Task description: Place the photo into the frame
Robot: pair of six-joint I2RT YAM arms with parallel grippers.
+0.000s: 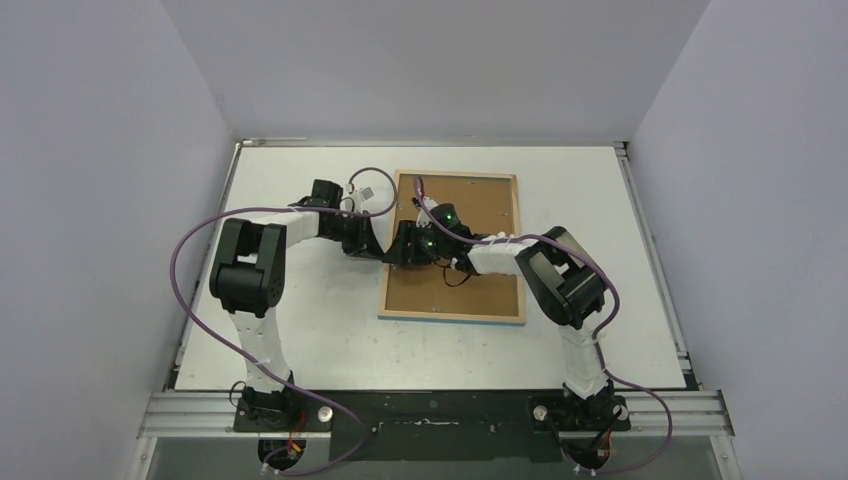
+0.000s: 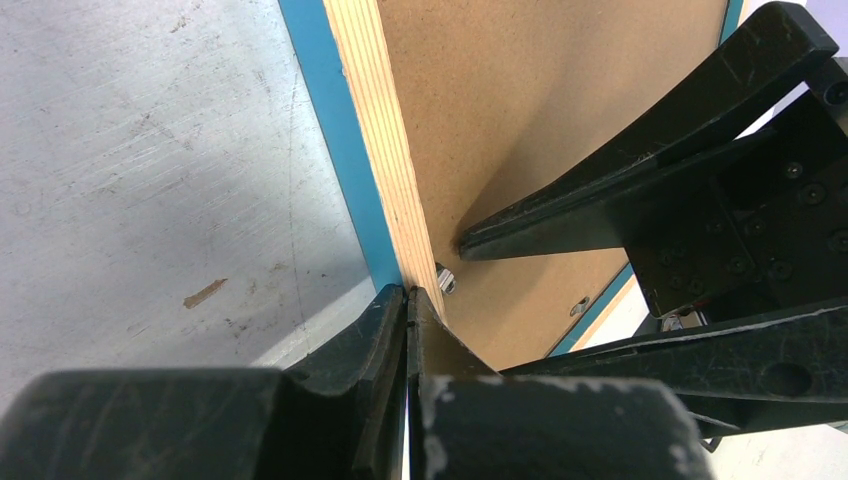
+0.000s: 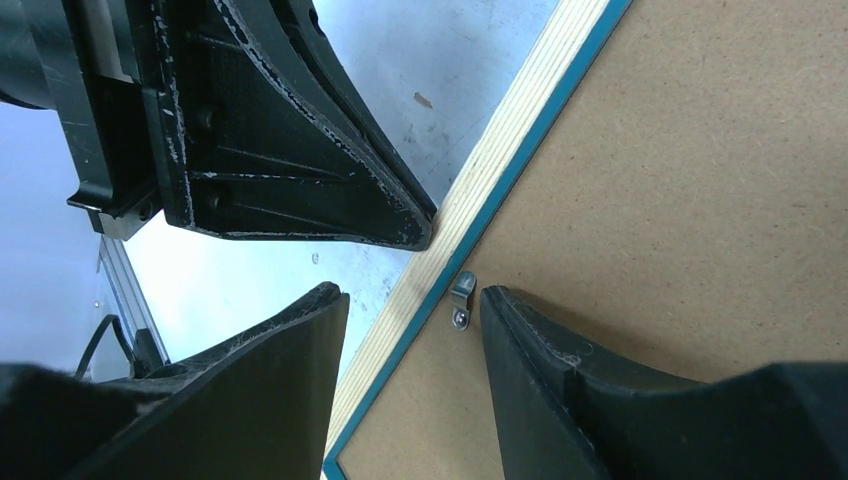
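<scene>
Face-down on the white table [image 1: 300,330], the blue-edged, light-wood rectangular picture frame [image 1: 452,318] carries a brown backing board [image 1: 480,285]. My left gripper [image 2: 408,292], clenched on nothing, touches its left rim. My right gripper [image 3: 413,295] stands parted astride a small metal clip [image 3: 460,298]. The photo is hidden from every view.

No writing, number, brand or sign can be read anywhere here. One small white tag [image 1: 366,192] carries a dark mark, but it is too small to make out.
</scene>
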